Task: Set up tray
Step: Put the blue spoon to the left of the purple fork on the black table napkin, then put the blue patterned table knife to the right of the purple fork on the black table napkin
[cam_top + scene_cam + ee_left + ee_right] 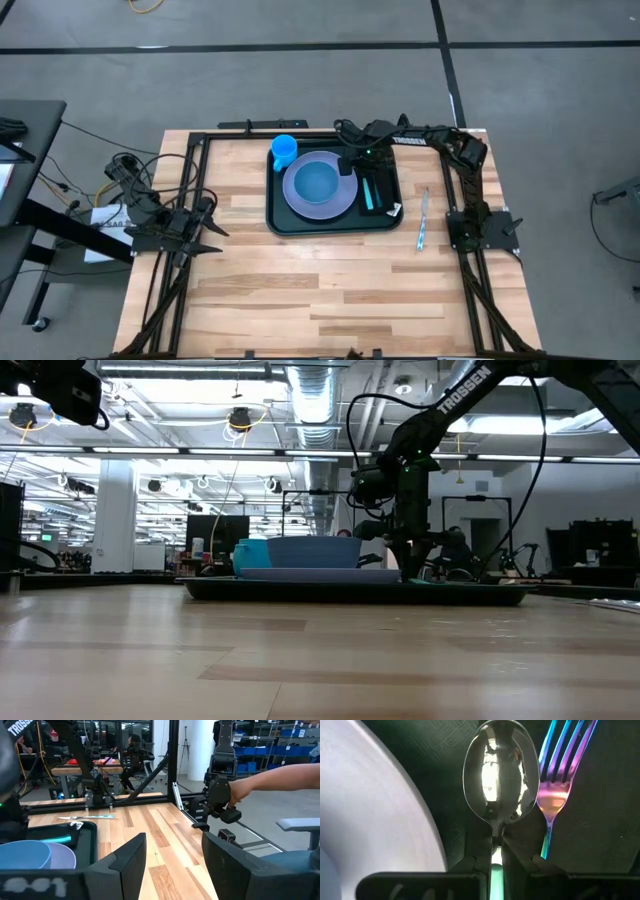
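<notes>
The table [330,290] carries the tray [280,215], which lies directly under the right tool [357,165]. On it, beside that tool, sits the plate [335,200] with a bowl [318,183], a cup [284,150] beyond. The right tool pinches a spoon [501,775] by its handle, just beside a fork [560,775]. The left tool [172,855], spread and holding nothing, waits well apart at the table's left edge.

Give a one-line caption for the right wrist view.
Right gripper shut on a spoon over the tray, beside a fork and lavender plate.
</notes>
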